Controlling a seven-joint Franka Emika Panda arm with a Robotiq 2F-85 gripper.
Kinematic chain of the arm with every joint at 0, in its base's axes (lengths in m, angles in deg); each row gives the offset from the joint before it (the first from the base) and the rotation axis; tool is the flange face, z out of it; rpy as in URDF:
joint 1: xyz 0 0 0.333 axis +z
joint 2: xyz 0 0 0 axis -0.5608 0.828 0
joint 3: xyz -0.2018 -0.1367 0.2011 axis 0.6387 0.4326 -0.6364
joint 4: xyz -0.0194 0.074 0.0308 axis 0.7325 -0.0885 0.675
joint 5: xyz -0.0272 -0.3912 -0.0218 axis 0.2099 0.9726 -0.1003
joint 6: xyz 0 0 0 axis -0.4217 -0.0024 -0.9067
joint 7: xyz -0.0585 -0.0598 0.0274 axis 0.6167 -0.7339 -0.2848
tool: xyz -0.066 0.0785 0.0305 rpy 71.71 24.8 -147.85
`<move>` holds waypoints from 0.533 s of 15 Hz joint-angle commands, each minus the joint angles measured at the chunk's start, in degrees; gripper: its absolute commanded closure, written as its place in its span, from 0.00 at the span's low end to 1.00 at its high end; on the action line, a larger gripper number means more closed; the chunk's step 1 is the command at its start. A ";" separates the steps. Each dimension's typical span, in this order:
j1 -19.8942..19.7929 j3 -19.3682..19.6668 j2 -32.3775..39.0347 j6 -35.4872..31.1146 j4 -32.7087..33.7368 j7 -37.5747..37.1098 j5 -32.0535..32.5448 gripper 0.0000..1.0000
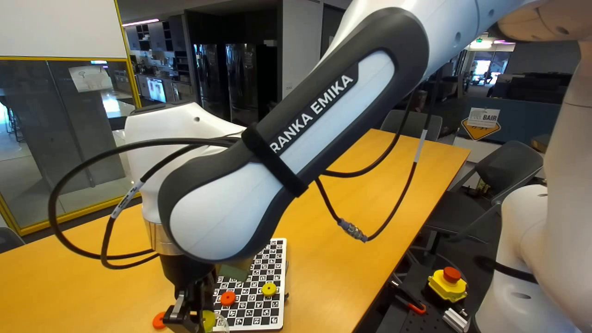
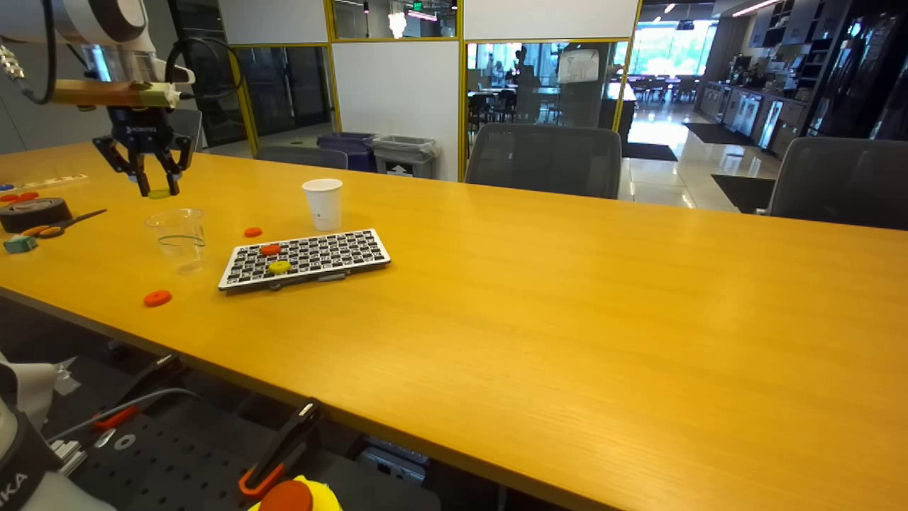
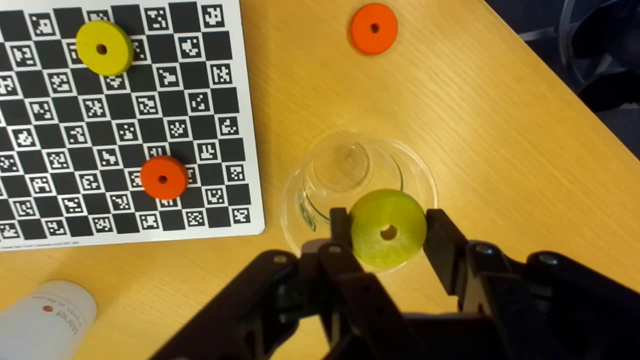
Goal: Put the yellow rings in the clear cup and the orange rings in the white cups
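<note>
Grey chairs (image 2: 545, 160) stand along one edge of a wood-grained bench (image 2: 603, 319). In an exterior view, two bins (image 2: 404, 155) stand before a yellow-framed partition (image 2: 397, 92) of white panels (image 2: 550, 18) and glass (image 2: 294, 92). Past it, dark mats (image 2: 720, 133) lie on a glossy tiled floor (image 2: 645, 170) beside a kitchenette (image 2: 755, 96); a far window (image 2: 670, 53) glows brightly.

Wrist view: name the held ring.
The yellow ring pinched in the gripper, above the clear cup; the other yellow ring and one orange ring lie on the checkered board, another orange ring on the table.
</note>
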 commanded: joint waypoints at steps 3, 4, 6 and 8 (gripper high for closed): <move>-0.49 -0.23 0.94 -1.56 0.73 3.50 -2.52 0.81; -0.55 -0.23 1.06 -1.97 0.79 3.83 -2.58 0.81; -0.62 -0.23 1.52 -2.33 1.15 4.23 -2.69 0.81; -0.74 -0.21 2.01 -1.85 1.64 4.55 -3.06 0.60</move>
